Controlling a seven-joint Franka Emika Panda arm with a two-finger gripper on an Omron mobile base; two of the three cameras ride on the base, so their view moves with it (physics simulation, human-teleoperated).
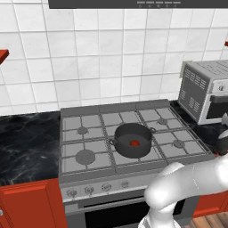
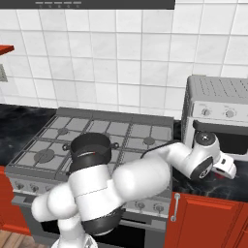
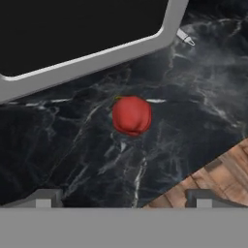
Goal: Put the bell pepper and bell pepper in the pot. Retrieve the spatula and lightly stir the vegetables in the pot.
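From my remote station I see one small bright red rounded bell pepper (image 1: 134, 143) lying inside the round, shallow dark grey metal pot (image 1: 132, 140), which stands on the grey grates of the gas stove (image 1: 89, 133), on the burner near the middle of the cooktop's front row. The second small red rounded bell pepper (image 3: 131, 115) lies alone on the black marbled tabletop (image 3: 72, 145), just in front of the grey frame and dark glass door of the silver toaster oven (image 2: 218, 114) that stands to the right of the stove against the white tiled wall (image 1: 98, 58). The white arm reaches across the stove's front right corner to that stretch of tabletop, and its two-finger gripper (image 3: 123, 197) hangs over the pepper with the jaws spread wide apart and nothing between them; the two dark fingertips (image 3: 42, 198) sit either side of the pepper in the hand view, clear of it. In that same view the tabletop's front edge runs close beside the pepper, with wooden floor (image 3: 218, 169) beyond it, and the oven frame crowds the other side. Red cabinet fronts (image 2: 208, 223) run below the tabletop, and the arm's bulky white elbow partly covers the pot in the right base view.
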